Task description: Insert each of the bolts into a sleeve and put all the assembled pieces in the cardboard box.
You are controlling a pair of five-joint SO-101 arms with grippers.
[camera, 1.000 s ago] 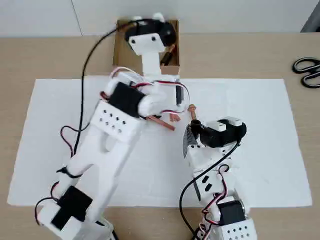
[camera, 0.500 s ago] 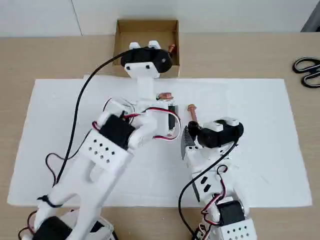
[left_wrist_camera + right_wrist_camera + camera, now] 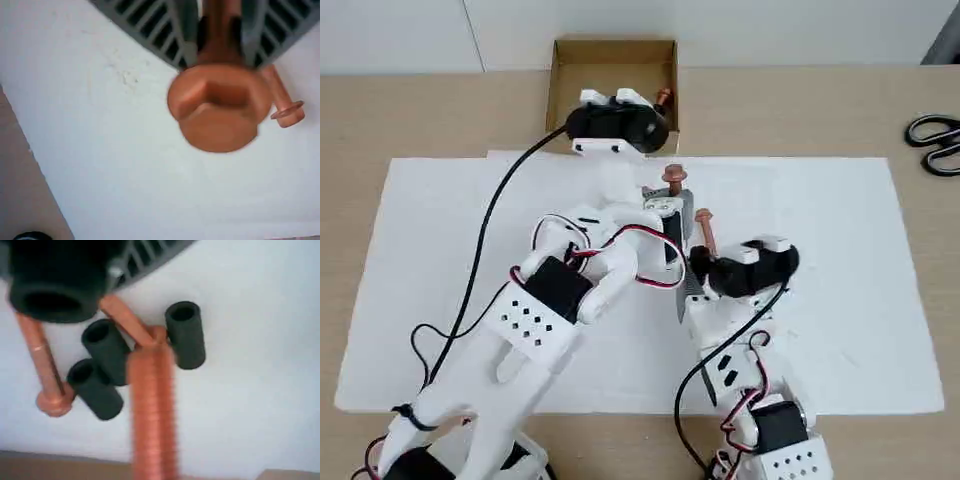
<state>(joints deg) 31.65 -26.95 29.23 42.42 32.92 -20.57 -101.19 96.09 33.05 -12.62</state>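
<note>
left gripper clamps copper hex bolt, right gripper grips black tubular sleeve; unjoined. loose sleeves, loose bolts pending; brown cardboard box far.

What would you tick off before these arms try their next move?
1. Bolt clamped in the left gripper: ok.
2. Sleeve held by the right gripper: ok.
3. Bolt's tip lined up with that sleeve's hole: not ok, it sits off to one side.
4. Spare sleeves on the paper: ok, three lie there.
5. Cardboard box open on top: ok.
</note>
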